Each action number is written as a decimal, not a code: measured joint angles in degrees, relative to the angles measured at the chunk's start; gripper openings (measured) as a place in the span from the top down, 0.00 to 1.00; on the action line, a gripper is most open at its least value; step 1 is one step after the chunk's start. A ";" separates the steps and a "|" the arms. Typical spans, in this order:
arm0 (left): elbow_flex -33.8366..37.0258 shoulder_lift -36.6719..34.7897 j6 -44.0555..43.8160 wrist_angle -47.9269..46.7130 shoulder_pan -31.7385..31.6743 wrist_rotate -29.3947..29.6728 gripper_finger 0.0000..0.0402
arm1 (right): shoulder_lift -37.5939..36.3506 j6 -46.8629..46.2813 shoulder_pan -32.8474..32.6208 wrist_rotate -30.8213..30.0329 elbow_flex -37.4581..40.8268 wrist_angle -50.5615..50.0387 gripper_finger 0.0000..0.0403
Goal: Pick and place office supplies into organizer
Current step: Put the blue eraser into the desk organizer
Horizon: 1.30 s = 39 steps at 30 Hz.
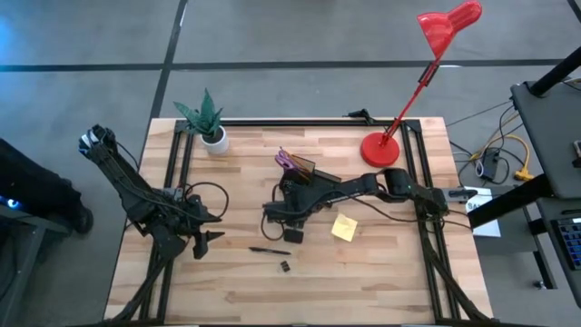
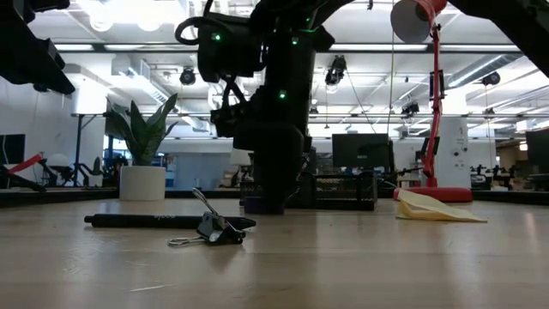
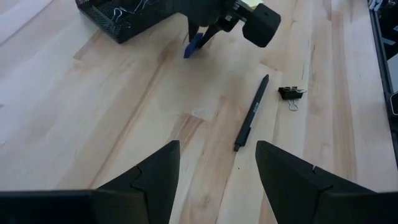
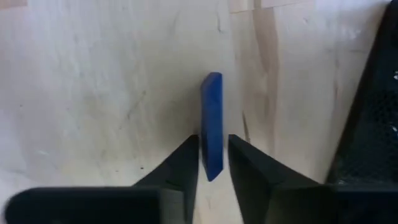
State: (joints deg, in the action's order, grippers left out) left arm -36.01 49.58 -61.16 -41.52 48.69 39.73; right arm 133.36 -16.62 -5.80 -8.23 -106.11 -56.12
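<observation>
The right pincer point(image 4: 213, 163) is clamped on a flat blue item point(image 4: 212, 124), a narrow slab with squared edges standing on end between the two dark fingers point(image 4: 181, 163), its free end reaching out over pale wood. In the left wrist view the same blue item point(image 3: 193, 45) shows as a small bright tab under the right arm's wrist, held just beside the organizer point(image 3: 124, 18), a black mesh tray with thin wire clips lying inside. From above, the right pincer point(image 1: 292, 221) sits at the organizer's point(image 1: 304, 177) near edge, while at the far edge purple-handled scissors point(image 1: 289, 162) stand up from its taller brownish section.

On the wooden desk point(image 1: 381, 282), a dark pen point(image 1: 270, 250) lies flat a little beyond the right pincer on the side away from the organizer, and a tiny black binder clip point(image 1: 285, 266) lies just past the pen. At table height the pen point(image 2: 163, 221) is a long matte black barrel and the clip point(image 2: 210, 228) lies in front of it with its wire handles splayed. A yellow sticky-note pad point(image 1: 344, 227) lies near the organizer, beside the right arm.

The left pincer point(image 3: 217, 163) hangs with its fingers spread wide and nothing between them, well apart from the organizer on the side opposite the red desk lamp point(image 1: 413, 91). A white-potted plant point(image 1: 209, 123) stands at the desk's far edge.
</observation>
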 joint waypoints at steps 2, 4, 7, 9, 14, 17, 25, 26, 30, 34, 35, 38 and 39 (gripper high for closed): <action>0.00 0.00 0.02 -0.04 0.00 0.00 0.51 | -0.02 -0.27 -0.09 -0.06 0.02 0.00 0.89; 0.00 0.00 0.02 -0.06 0.00 0.00 0.51 | 0.00 -0.97 -0.08 -0.07 -0.60 -0.51 0.95; 0.00 0.00 0.14 -0.12 0.00 0.00 0.51 | 0.04 -3.31 -0.02 -2.02 -2.31 -0.78 0.96; 0.00 0.00 0.22 -0.13 0.00 0.00 0.51 | -0.09 -5.28 -0.02 -4.49 -4.36 -2.44 0.96; 0.00 -0.20 0.24 -0.15 -0.48 0.02 0.51 | -0.81 -11.29 0.17 -11.53 -11.76 -9.34 0.96; 0.00 -0.67 0.28 -0.19 -1.06 0.00 0.51 | -0.94 -12.41 1.63 -12.83 -14.54 -14.21 0.96; 0.00 -1.49 0.56 -1.60 -1.71 -0.02 0.51 | -0.92 -1.95 6.89 -11.11 -12.76 -15.62 0.97; 0.00 -1.49 0.55 -1.70 -1.70 0.00 0.51 | -0.91 -1.05 7.34 -10.94 -12.17 -15.24 0.97; 0.00 -1.64 0.46 -1.64 -1.75 0.00 0.51 | -0.85 0.31 8.83 -9.96 -10.84 -14.77 0.96; 0.00 -1.68 0.46 -1.66 -1.75 0.00 0.51 | -0.85 0.64 9.06 -12.03 -9.85 -13.43 0.89; 0.00 -1.68 0.46 -1.66 -1.75 0.00 0.51 | -0.85 0.98 9.02 -12.15 -9.83 -12.68 0.87; 0.00 -1.68 0.44 -1.66 -1.81 0.00 0.51 | -0.85 3.41 8.93 -11.87 -9.66 -10.53 0.78; 0.00 -1.68 0.42 -1.66 -1.81 0.00 0.51 | -0.85 3.84 8.93 -11.83 -9.61 -10.48 0.75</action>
State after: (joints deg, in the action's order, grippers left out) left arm -36.01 47.90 -60.75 -43.18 46.87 39.72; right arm 132.51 -12.79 3.13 -20.06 -115.72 -66.60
